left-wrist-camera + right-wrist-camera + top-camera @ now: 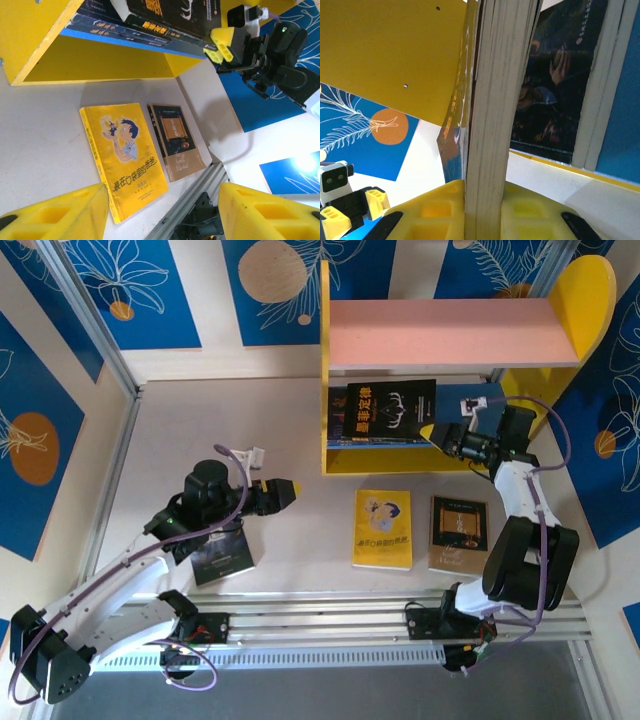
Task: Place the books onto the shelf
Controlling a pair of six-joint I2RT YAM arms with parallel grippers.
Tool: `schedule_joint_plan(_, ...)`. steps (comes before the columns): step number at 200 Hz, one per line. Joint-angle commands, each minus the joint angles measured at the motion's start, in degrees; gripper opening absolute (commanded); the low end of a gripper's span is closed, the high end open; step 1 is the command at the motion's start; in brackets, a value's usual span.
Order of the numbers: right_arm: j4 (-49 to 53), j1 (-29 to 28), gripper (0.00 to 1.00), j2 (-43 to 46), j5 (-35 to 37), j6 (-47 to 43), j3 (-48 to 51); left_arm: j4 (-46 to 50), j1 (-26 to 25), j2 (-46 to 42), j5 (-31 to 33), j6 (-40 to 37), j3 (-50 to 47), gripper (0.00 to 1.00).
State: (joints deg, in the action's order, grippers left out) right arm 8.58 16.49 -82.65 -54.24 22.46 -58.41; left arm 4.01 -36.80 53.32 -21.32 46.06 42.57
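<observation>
1. The far left part of the table (200, 430), left of the shelf (325, 360), has a dark book lying on it, under the left arm.
2. The shelf's lower opening is mostly blocked by the black book (390, 410) and by the right gripper (435, 431) clamped on it.
3. The yellow book (383, 528) and the brown book (459, 533) lie flat near the near edge; a bare strip runs between them and the shelf.

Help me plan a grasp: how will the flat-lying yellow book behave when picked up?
Probably floppy and light: the yellow book looks a thin paperback. Flat on the smooth table, it may slide rather than lift.
</observation>
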Motion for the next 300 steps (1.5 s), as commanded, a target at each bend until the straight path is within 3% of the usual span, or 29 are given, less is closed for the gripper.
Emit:
schedule_joint_plan(1, -0.1, -0.8, 0.12, -1.3, -3.4, -3.3, -3.7, 0.6, 0.8, -0.5, 0.4, -0.7, -0.6, 0.6)
schedule_joint_plan(104, 7.4, -3.0, 0.18, -6.7, 9.8, -5.8, -6.6, 1.0, 1.0, -1.0, 0.1, -0.3, -1.0, 0.61)
schedule_joint_plan(138, 7.9, -3.0, 0.37, -6.1, 18.1, -4.4, -6.3, 0.1, 1.0, -1.4, -0.1, 0.4, -1.7, 0.62)
schedule_joint_plan(183, 7.9, -2.9, 0.47, -6.3, 23.0, -3.4, -6.9, 0.8, 1.0, -2.9, 0.5, 0.7, -2.6, 0.62)
schedule_joint_plan(272, 8.4, -3.8, 0.46, -8.5, 25.5, -3.6, -10.3, 1.9, 1.0, -4.0, 1.1, 0.5, -2.7, 0.63)
schedule_joint_plan(300, 8.4, -4.9, 0.41, -8.3, 25.7, -3.8, -10.5, 1.9, 1.1, -3.8, 1.2, 0.5, -2.6, 0.63)
